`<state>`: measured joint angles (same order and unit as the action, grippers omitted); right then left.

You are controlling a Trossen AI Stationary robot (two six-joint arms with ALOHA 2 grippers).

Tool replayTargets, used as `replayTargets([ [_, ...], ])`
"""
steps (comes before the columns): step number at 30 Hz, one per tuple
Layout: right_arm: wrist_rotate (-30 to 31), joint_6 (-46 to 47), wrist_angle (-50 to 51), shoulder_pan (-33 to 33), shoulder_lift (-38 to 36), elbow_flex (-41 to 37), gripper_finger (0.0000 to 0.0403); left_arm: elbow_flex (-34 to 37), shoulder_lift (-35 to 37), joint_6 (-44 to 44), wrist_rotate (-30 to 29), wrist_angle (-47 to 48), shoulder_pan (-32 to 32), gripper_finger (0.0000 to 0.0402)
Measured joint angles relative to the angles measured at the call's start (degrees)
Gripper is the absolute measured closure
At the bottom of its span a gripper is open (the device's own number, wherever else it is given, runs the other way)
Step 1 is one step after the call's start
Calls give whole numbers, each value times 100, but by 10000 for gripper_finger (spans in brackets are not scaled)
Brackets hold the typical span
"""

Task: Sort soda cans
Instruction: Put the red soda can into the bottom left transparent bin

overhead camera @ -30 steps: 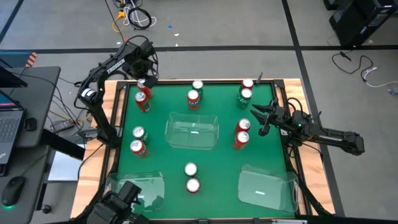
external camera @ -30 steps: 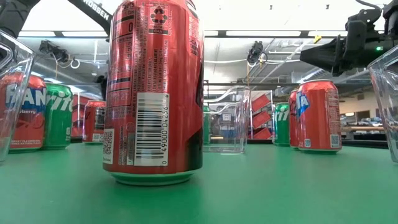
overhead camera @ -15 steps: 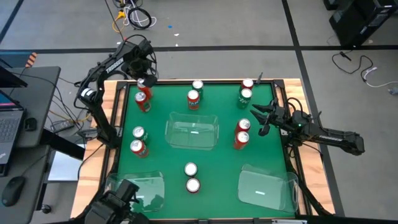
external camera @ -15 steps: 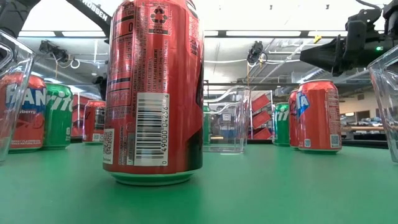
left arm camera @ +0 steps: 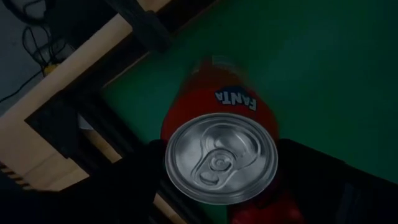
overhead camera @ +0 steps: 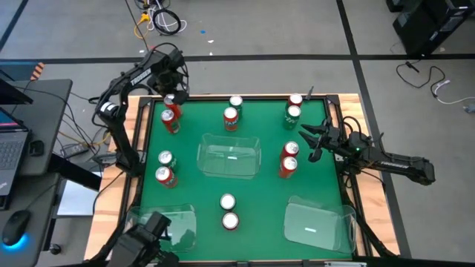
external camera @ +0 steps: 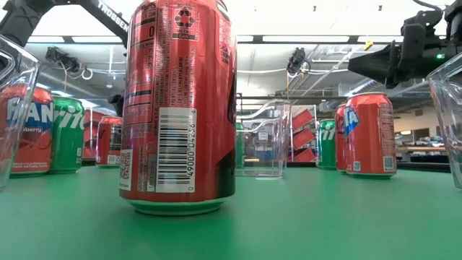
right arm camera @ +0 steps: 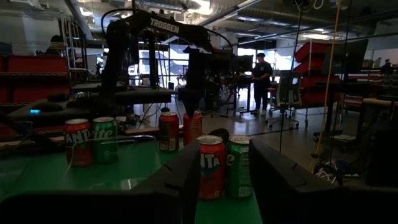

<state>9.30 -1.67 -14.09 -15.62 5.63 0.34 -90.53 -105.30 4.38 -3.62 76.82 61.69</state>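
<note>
Several red and green soda cans stand upright on the green table (overhead camera: 245,185). My left gripper (overhead camera: 172,95) is at the far left corner, pointing down, open over a red Fanta can (left arm camera: 221,165); a second red can (overhead camera: 170,119) stands just nearer. My right gripper (overhead camera: 312,141) hovers open at the right side, beside two red cans (overhead camera: 289,159) and touching neither. Its wrist view looks past its open fingers (right arm camera: 233,186) at a red can (right arm camera: 211,165) and a green can (right arm camera: 238,167) farther off. My left gripper is open around the red Fanta can's silver top (left arm camera: 186,124), not holding it, one finger (left arm camera: 140,180) on each side. The fingers come from above, pointing down. The can (right arm camera: 191,128) stays upright; its bottom is on the table.
Three clear plastic bins stand on the table: one in the middle (overhead camera: 228,156), one at the near left corner (overhead camera: 159,222), one at the near right corner (overhead camera: 319,222). A red can (external camera: 177,108) stands close before the low camera. Wooden rails edge the table (overhead camera: 141,148).
My left arm's upper links have shifted a little, while its gripper has stayed over the red can at the far left corner. The cans and my right arm stand as before.
</note>
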Motion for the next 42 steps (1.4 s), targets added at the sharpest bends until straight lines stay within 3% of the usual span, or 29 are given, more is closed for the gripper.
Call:
replayTargets([
  [6, 2, -1, -1, -2, -2, 0, 279, -5, -23, 137, -77, 38, -32, 88],
  [14, 0, 0, 1, -2, -1, 0, 279, -8, -24, 220, -120, 91, -135, 147],
  [18, 2, -2, 2, -2, 0, 0, 279, -5, -25, 290, -179, 96, -230, 158],
  [31, 2, 0, 3, 0, -2, 0, 277, 36, -73, 121, -184, -123, -246, 65],
  [42, 2, 0, 2, -2, 0, 0, 277, 263, -39, 224, 39, -420, -246, 68],
])
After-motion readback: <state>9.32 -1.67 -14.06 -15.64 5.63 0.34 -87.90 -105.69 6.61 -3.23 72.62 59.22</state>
